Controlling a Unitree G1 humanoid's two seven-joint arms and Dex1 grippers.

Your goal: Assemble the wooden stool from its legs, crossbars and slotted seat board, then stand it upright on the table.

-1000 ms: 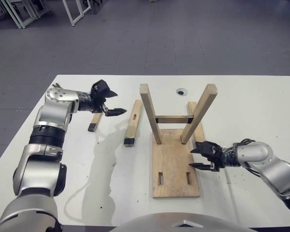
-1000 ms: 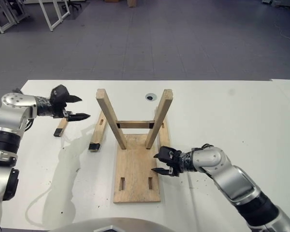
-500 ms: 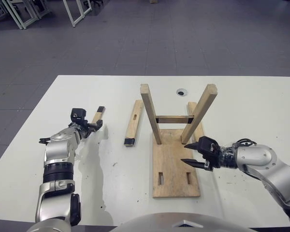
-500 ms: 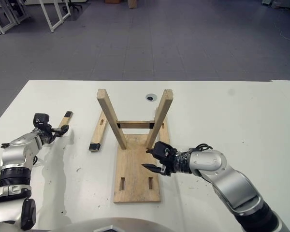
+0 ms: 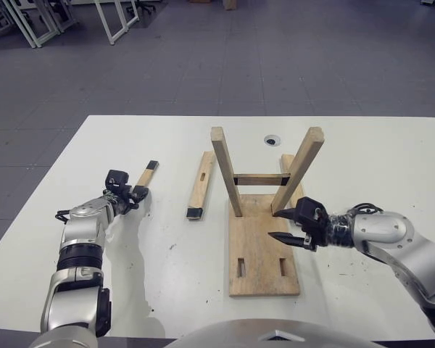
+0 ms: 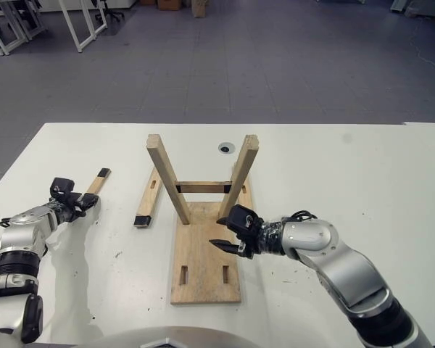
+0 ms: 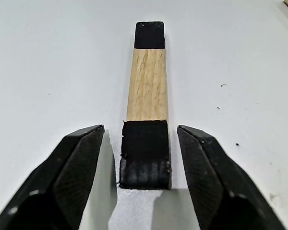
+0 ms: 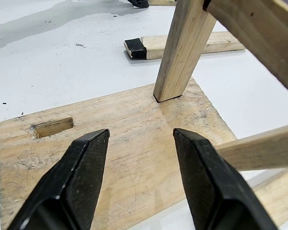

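On white table point(image 5: 377, 152), jaws of left gripper point(image 5: 129, 194) are spread astride crossbar point(image 7: 146, 81) end; those of right gripper point(image 5: 274, 225) are spread over seat board point(image 5: 264, 268)

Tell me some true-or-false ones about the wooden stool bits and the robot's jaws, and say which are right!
1. Two legs stand up in the seat board. True.
2. The left jaws are shut on the loose crossbar. False: they are open, one on each side of its black end.
3. The seat board has two empty slots. True.
4. The right jaws hold a leg. False: they are open and empty, over the seat board.
5. A loose leg lies flat on the table. True.
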